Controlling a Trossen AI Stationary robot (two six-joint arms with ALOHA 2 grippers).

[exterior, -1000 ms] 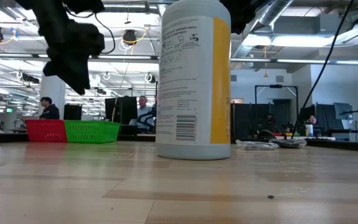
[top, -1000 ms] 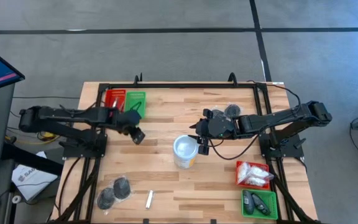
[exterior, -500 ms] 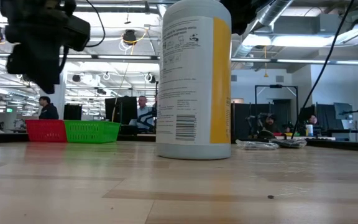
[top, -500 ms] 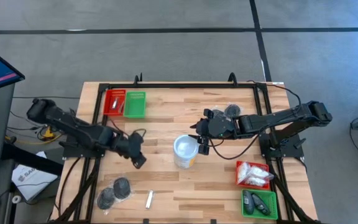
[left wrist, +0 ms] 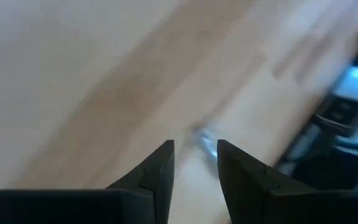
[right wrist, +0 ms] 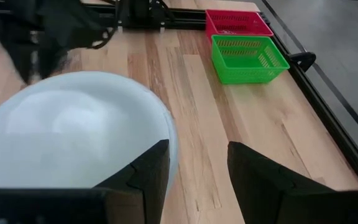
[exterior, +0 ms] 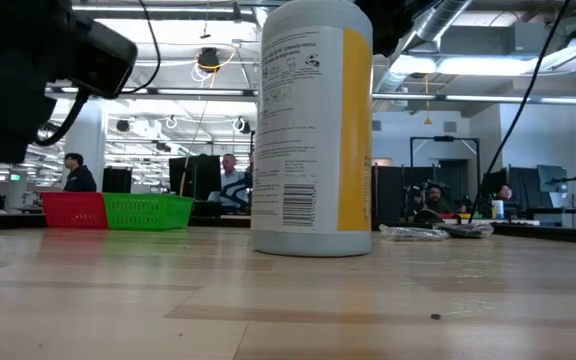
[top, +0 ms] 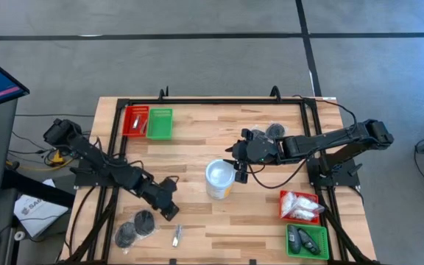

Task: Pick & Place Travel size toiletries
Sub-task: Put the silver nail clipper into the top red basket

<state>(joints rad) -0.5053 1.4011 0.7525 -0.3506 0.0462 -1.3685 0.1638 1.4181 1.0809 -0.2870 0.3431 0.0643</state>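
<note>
So your slim tube (top: 176, 235) lies at the table's (top: 197, 154) near edge, just right of two dark round pieces (top: 135, 227). Left gripper (top: 169, 212) is still moving toward the tube, jaws narrowly parted, empty. Right gripper (top: 239, 174) sits beside the white cup (top: 219, 179), jaws apart, holding nothing. Sachets (top: 299, 205) fill the right red tray (top: 284, 213).

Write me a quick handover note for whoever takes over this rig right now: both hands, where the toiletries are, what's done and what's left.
Left hand: open, empty, near the table's front-left, moving toward the slim tube.
Right hand: open, beside the white cup at mid-table, holding nothing.
Done: sachets in the red tray at front-right, dark items in the green tray below it.
Left: the tube, two dark grey round pieces at front-left, and more round pieces behind the right arm.
</note>
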